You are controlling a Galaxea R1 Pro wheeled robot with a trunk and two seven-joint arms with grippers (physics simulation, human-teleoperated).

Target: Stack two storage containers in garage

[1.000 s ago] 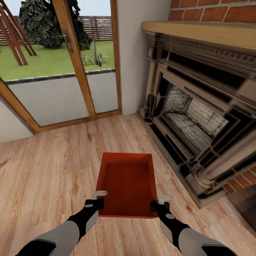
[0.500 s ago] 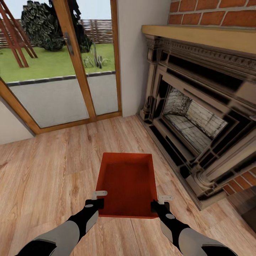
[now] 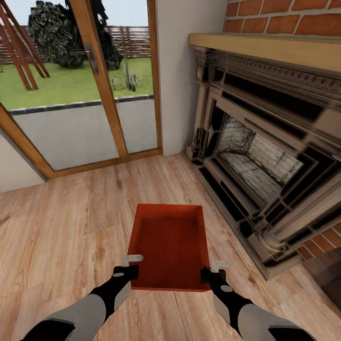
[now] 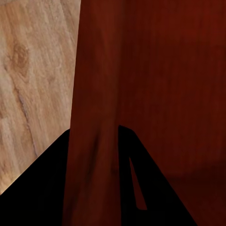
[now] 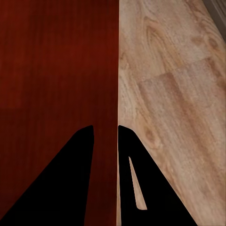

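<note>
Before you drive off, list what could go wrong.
1. The bin hangs over the wood floor, pinched only at its near side walls by the left gripper and right gripper; a jolt could tip it.
2. The fireplace stands close on the right; turning could clip it.

Between the left gripper [image 3: 129,265] and the right gripper [image 3: 214,270], both black with pale grey fingertips on grey-and-black arms, sits an orange-red box [image 3: 169,246], plain-walled and darker red inside. Beneath them spreads a light wood plank floor [image 3: 61,222] with brown grain and knots. Ahead of the grippers stands a glass door [image 3: 102,80] in an orange-brown wooden frame, green grass beyond it. To the right gripper's side, a dark carved fireplace [image 3: 265,156] with a tan mantel meets red brick [image 3: 284,14] with pale mortar.
</note>
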